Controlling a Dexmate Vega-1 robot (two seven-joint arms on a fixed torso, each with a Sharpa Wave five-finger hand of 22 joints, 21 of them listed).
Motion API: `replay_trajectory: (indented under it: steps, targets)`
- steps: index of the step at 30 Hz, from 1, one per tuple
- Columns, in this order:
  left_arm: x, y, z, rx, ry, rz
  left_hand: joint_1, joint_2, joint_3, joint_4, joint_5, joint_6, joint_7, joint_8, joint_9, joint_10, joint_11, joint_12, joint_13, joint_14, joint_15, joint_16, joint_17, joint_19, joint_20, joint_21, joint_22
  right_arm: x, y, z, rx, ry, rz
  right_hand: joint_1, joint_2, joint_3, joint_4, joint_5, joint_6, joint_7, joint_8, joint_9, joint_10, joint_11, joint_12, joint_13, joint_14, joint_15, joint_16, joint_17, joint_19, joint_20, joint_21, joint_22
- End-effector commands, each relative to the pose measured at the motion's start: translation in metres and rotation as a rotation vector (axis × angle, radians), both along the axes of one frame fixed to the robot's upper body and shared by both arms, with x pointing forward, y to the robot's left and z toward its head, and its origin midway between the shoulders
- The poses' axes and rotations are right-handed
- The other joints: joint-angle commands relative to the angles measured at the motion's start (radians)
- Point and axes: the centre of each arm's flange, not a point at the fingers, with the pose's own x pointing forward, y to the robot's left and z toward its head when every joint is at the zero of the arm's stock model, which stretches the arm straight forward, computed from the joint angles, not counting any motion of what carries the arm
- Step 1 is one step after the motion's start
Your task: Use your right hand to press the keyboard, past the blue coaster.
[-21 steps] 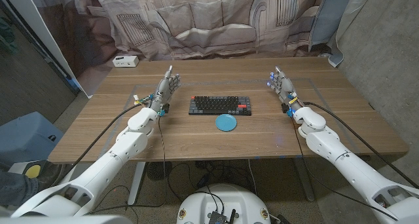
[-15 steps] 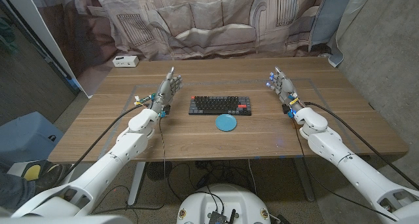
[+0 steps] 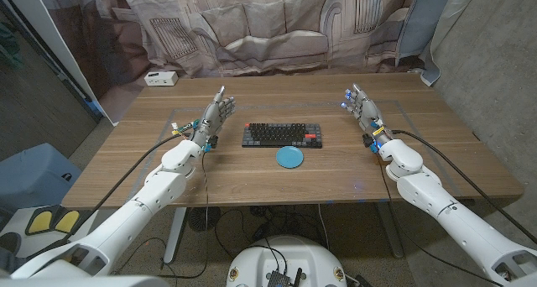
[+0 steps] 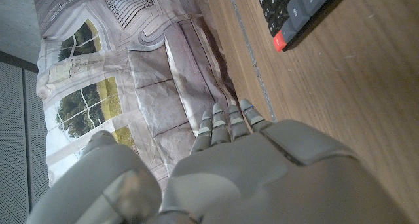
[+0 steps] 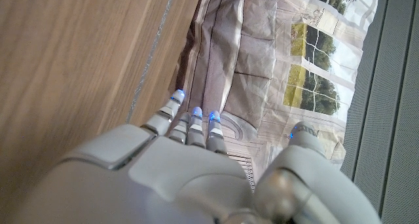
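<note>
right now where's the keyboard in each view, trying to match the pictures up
Head view: keyboard at the table's middle, just beyond the blue coaster, between the two hands.
Left wrist view: one corner with a red key at the upper right.
Right wrist view: a dark sliver at the top edge may be its corner; too small to tell.
Shared landmark: the printed sofa backdrop.

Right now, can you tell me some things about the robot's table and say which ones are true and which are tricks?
1. The blue coaster lies in front of the keyboard, nearer the robot. True.
2. The right hand is pressing the keyboard. False: it is off to the side, apart from it.
3. The left hand holds the coaster. False: it holds nothing.
4. A small white box sits at the table's far left corner. True.
</note>
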Motion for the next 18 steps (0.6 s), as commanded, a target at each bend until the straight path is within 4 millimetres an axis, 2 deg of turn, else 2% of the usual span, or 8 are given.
replay_trajectory:
  steps: [1,3,7,13,18]
  targets:
    - [-0.002,0.001,0.010,0.030,-0.050,0.016,0.009,0.007,0.003,-0.002,0.007,0.010,-0.002,0.008,0.004,0.014,0.000,0.011,-0.002,0.016,0.000,0.006,0.001,0.007,0.001,0.000,0.005,-0.012,0.004,-0.002,-0.038,-0.050,0.031,0.004,0.001,0.003,-0.003,0.005,0.011,0.003,0.011,0.003,0.012,0.002,0.006,0.001,0.011,0.003,0.008,-0.001,0.010,-0.002,0.001,0.005]
    - [0.001,-0.002,0.009,0.010,-0.058,-0.001,0.008,0.006,0.001,-0.003,0.007,0.014,-0.001,0.009,0.005,0.020,0.003,0.013,-0.005,0.024,0.000,0.008,0.001,0.016,0.001,-0.001,0.005,-0.013,0.006,-0.003,-0.042,-0.051,0.053,0.005,0.002,0.003,-0.004,0.005,0.020,0.003,0.013,0.003,0.017,0.001,0.007,0.000,0.016,0.001,0.008,-0.002,0.013,0.000,-0.001,0.005]
    - [-0.002,-0.009,0.010,-0.021,-0.084,0.021,0.007,0.005,-0.007,-0.005,0.008,0.065,-0.008,0.020,0.005,0.073,0.007,0.031,-0.021,0.086,-0.003,0.022,0.001,0.081,0.009,-0.006,0.005,-0.019,0.008,-0.002,-0.047,-0.068,0.087,0.006,0.004,0.003,-0.006,0.005,0.026,0.005,0.015,0.003,0.023,0.002,0.008,-0.001,0.021,0.002,0.009,-0.003,0.019,0.000,-0.001,0.005]
    - [-0.003,-0.016,0.011,0.006,-0.073,0.038,0.007,0.006,-0.008,-0.006,0.009,0.071,-0.008,0.021,0.005,0.075,0.006,0.031,-0.023,0.091,-0.001,0.022,0.001,0.086,0.012,-0.008,0.005,-0.026,0.008,0.007,-0.109,-0.095,0.125,0.007,0.006,0.003,-0.007,0.005,0.035,0.002,0.016,0.003,0.032,0.000,0.009,-0.003,0.028,-0.001,0.009,-0.005,0.026,0.000,-0.002,0.005]
    - [-0.002,-0.020,0.011,0.017,-0.087,0.012,0.008,0.006,-0.008,-0.006,0.009,0.073,-0.008,0.020,0.005,0.079,0.009,0.032,-0.025,0.094,-0.003,0.022,0.001,0.087,0.014,-0.012,0.005,-0.026,0.010,0.006,-0.115,-0.104,0.108,0.007,0.006,0.002,-0.008,0.005,0.038,0.001,0.016,0.003,0.034,-0.002,0.008,-0.003,0.029,-0.001,0.009,-0.006,0.027,0.000,-0.004,0.005]
